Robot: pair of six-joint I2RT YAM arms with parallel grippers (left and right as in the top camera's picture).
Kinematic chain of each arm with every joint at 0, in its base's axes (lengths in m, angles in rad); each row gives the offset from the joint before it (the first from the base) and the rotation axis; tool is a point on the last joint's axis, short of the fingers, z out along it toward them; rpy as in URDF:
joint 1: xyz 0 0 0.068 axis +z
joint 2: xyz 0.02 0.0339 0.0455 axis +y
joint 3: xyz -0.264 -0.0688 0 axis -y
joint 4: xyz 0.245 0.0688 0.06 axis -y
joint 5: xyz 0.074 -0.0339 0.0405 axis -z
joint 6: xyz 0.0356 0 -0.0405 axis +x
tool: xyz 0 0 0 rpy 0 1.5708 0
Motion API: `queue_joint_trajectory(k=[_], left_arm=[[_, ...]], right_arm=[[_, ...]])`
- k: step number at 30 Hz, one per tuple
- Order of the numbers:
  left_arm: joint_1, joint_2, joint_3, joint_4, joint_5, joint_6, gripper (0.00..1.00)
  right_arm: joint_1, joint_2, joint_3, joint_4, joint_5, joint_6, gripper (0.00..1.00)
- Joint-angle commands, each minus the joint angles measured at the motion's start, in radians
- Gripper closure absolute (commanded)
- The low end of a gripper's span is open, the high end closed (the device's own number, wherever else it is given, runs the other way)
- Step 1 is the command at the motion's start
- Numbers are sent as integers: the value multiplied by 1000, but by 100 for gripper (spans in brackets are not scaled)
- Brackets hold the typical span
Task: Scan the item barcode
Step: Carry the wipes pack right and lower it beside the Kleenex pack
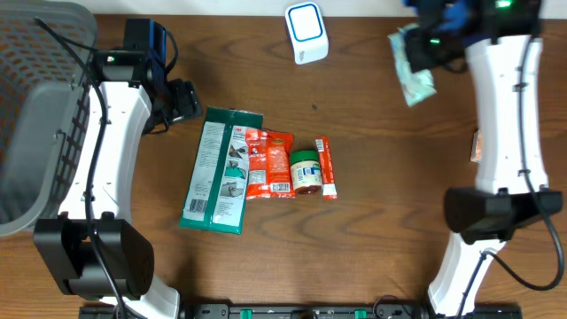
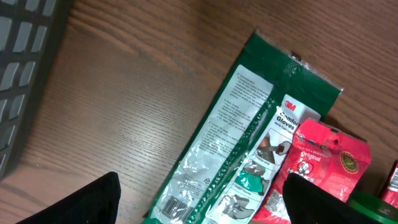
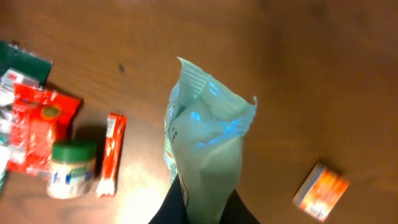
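1. Six items in all, one of each: a pale green pouch (image 1: 413,73), a green 3M gloves pack (image 1: 221,168), a red snack packet (image 1: 268,164), a green-lidded jar (image 1: 306,171), a red stick sachet (image 1: 326,167) and a small orange box (image 3: 321,191).
2. There is one white-and-blue scanner (image 1: 306,33) and one grey basket (image 1: 40,115) at the table's left edge.
3. The right gripper (image 3: 200,210) has its fingers pinched on the pouch's top end. The pouch is up off the table, to the right of the scanner and apart from it.
4. The left gripper (image 1: 182,99) has its fingers spread wide, holding nothing, above the top end of the gloves pack.
5. Only the overhead view shows the scanner.
6. The right wrist view shows the orange box whole, while overhead the arm half hides it.
7. The left wrist and overhead views both show the pack's printed label and barcode.
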State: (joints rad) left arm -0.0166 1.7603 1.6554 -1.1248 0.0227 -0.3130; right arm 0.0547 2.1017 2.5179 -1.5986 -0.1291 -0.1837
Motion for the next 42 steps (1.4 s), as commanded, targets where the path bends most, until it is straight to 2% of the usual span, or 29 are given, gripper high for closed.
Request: queue_joint_trajectory(k=[1,5,9,16,21,23,28,30,32,36,38,42], left_arm=[[0,-10,11,-4,-9,9,16],[0,-10,11,-4,-9,9,16],[0,-10,11,-4,-9,9,16],[0,-10,11,-4,-9,9,16],[0,-10,11,-4,-9,9,16],[0,-10,11,-4,-9,9,16],[0,-10,11,-4,-9,10,16],[0,-10,11,-4,-9,10,16],[0,-10,11,-4,-9,9,16],[0,-10,11,-4,-9,9,16],[0,-10,11,-4,-9,9,16],[0,-10,11,-4,-9,9,16]], right_arm=[[-103,16,-16,-87,-192,-42,99],[-196,20,-124,-88,-250,-88,99],[-262,20,-320,-51,-251,-113,99],[-317,20,-683,226,-237,-113,99],[-346,20,-838,433,-172,-113,99],[-352,20,-879,511,-137,-111,92],[-355,20,-907,574,-57,-106,74],[-355,20,-906,595,-29,-77,57],[-355,20,-896,598,-29,-77,51],[-354,13,-832,560,-33,-39,47],[-352,10,-785,513,-108,13,50],[-333,7,-745,438,-252,10,59]])
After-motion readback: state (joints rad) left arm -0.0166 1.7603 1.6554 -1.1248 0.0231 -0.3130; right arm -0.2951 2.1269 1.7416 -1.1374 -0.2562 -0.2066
